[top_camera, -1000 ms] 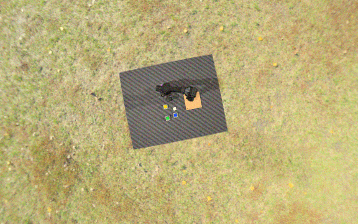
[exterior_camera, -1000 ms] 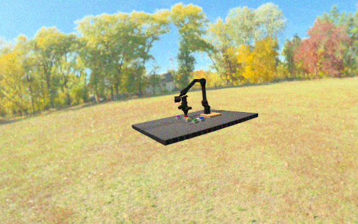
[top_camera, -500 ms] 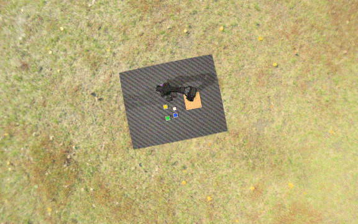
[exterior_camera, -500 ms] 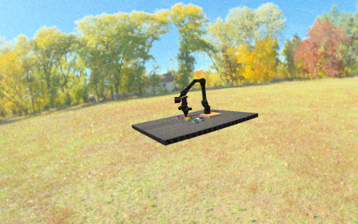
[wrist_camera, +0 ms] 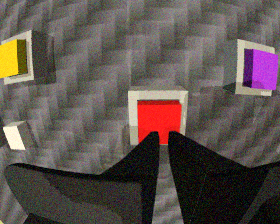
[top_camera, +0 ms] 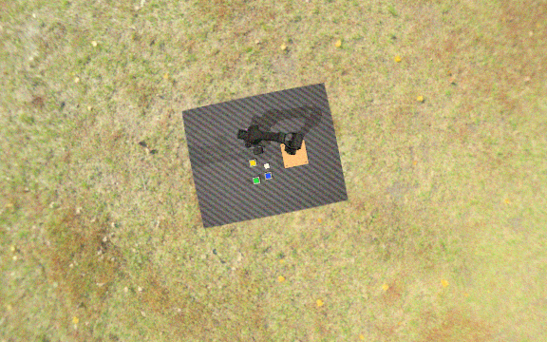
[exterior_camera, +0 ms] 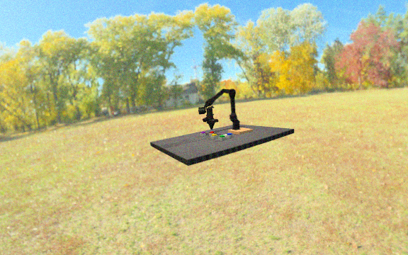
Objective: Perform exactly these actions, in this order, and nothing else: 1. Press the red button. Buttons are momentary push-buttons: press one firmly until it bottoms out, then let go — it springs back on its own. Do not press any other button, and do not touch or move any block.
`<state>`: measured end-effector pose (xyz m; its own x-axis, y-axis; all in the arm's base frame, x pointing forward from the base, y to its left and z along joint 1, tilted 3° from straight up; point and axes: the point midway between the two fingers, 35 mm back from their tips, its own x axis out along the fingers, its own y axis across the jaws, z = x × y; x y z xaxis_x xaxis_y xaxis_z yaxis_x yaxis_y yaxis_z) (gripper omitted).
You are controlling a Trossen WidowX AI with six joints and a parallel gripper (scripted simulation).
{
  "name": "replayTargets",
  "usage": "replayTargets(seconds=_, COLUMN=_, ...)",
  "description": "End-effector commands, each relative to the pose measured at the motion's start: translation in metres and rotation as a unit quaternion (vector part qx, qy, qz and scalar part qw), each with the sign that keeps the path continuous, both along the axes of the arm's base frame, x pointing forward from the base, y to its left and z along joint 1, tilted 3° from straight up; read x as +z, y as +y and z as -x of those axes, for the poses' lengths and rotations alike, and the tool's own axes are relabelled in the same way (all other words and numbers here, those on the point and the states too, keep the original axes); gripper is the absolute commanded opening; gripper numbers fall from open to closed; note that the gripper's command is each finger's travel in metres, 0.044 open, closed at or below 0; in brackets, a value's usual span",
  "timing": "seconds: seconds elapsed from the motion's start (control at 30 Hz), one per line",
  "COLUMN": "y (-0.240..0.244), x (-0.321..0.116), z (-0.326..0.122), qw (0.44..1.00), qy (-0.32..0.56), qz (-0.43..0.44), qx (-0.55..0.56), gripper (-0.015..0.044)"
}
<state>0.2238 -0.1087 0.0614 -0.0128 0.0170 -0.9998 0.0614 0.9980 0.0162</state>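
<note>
The red button (wrist_camera: 159, 116) (exterior_camera: 212, 132), a red cap on a pale square base, lies in the middle of the wrist view. In the top view the arm hides it. My gripper (wrist_camera: 163, 138) (exterior_camera: 211, 128) is shut, with only a narrow gap between its fingertips and nothing held. It points down over the red button, its tips covering the near part of the cap in the wrist view. The exterior view shows the tips just above the cap; contact cannot be told. The cap stands up from its base.
A purple button (wrist_camera: 263, 69) (exterior_camera: 203, 132) is right of the red one in the wrist view, a yellow button (wrist_camera: 11, 58) (top_camera: 253, 162) left. A white block (wrist_camera: 15, 136) (top_camera: 267, 165), a blue button (top_camera: 268, 176) and a green button (top_camera: 255, 180) are also on the dark table (top_camera: 226, 204).
</note>
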Motion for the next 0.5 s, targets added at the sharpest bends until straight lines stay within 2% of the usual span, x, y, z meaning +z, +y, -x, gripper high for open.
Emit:
replayTargets(seconds=0.0, y=0.015, x=0.009, z=-0.012, qw=1.000, qy=-0.002, qz=-0.002, qx=0.003, gripper=0.0099)
replayTargets(seconds=0.2, y=0.088, x=0.029, z=-0.051, qw=1.000, qy=-0.011, qz=-0.004, qx=0.011, gripper=0.0256)
replayTargets(seconds=0.37, y=0.160, x=0.046, z=-0.064, qw=1.000, qy=-0.016, qz=-0.010, qx=0.018, gripper=0.0387)
replayTargets(seconds=0.47, y=0.203, x=0.056, z=-0.061, qw=1.000, qy=-0.014, qz=-0.013, qx=0.016, gripper=0.0400)
